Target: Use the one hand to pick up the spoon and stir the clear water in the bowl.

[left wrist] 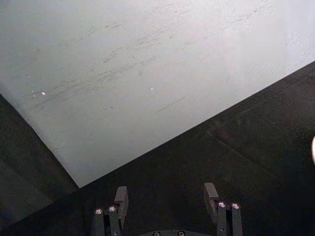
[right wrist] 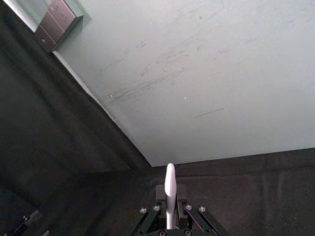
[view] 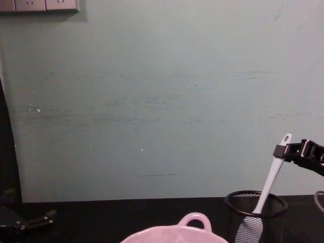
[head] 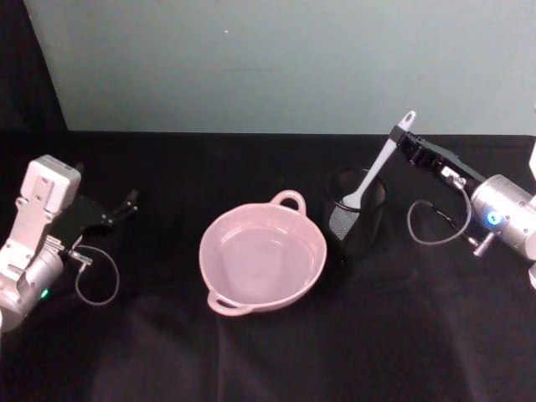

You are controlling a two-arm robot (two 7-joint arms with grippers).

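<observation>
Spoon (head: 378,167) in mesh cup (head: 356,224), water (head: 261,255) in bowl (head: 222,239)

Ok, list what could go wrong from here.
The right gripper grips the spoon high on its handle, scoop inside the mesh cup: lifting at a slant could tip the cup. The thin handle could swivel in the grip. The bowl sits close, so water may splash. Left gripper is parked.

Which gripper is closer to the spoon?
The right. The right gripper grips the spoon by its handle above the mesh cup; the left gripper sits open far off, past the bowl.
</observation>
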